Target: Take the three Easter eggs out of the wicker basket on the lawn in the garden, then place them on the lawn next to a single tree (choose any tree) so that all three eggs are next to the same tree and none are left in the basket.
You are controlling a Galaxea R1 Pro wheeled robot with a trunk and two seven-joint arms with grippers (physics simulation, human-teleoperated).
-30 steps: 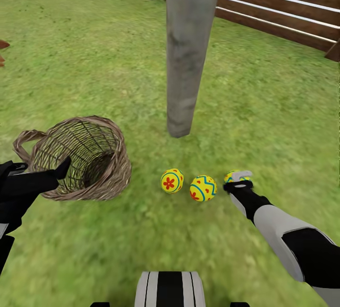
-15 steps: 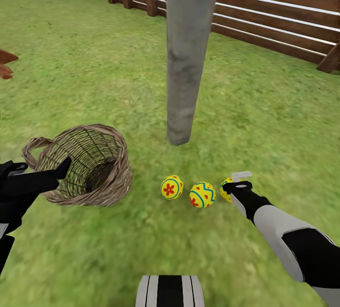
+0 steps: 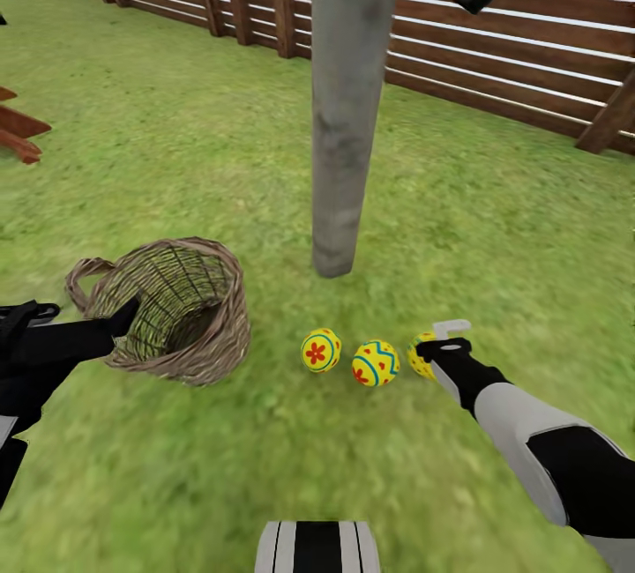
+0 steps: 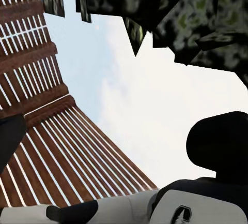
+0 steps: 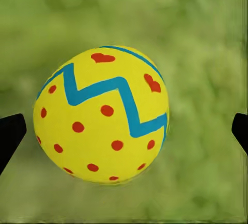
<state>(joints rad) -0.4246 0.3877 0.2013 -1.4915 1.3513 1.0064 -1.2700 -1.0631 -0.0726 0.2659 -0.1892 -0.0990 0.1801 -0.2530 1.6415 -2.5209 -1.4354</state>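
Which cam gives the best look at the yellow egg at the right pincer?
Right wrist view: the yellow egg with blue zigzag and red dots sits sharp and whole between the open right pincer tips, on green grass lawn. In the head view that egg is half hidden behind the pincer. The left wrist view looks skyward.

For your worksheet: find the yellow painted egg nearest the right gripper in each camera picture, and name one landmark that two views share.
Head view: yellow painted egg, rightmost of three, partly behind the right gripper.
Right wrist view: the egg sits centre, between the open fingertips.
Left wrist view: not in it.
Shared landmark: green lawn.
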